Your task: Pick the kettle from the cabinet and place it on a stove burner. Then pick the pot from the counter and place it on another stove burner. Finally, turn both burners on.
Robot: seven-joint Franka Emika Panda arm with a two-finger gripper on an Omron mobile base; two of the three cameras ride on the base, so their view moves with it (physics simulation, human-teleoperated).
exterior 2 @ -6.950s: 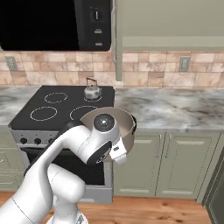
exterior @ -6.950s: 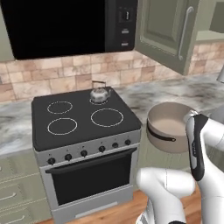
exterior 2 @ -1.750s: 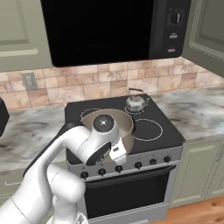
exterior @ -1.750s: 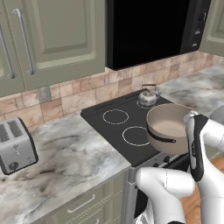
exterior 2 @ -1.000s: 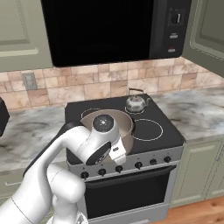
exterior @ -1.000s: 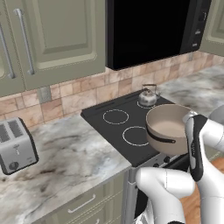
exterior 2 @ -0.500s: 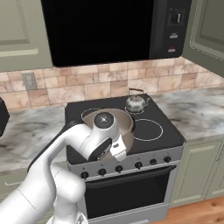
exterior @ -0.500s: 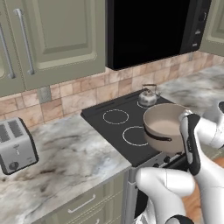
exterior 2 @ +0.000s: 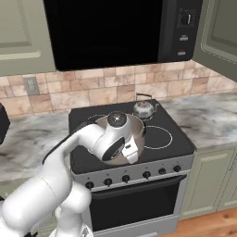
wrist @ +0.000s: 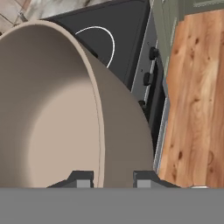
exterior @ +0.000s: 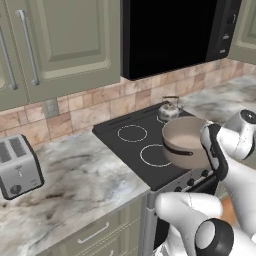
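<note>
Over the cooktop (exterior: 132, 145), jaws clamp the pot (exterior: 185, 142) rim, kettle (exterior: 168, 109) behind.

A wide taupe pot (exterior: 186, 142) with a beige inside hangs over the black cooktop's front burners (exterior: 156, 155). A small silver kettle (exterior: 169, 109) sits upright on a rear burner.

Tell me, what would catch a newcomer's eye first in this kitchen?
Probably the pot, gripped by its rim in the gripper and hanging over the front of the black cooktop. Behind it the small silver kettle sits on a back burner, under the big black microwave.
</note>
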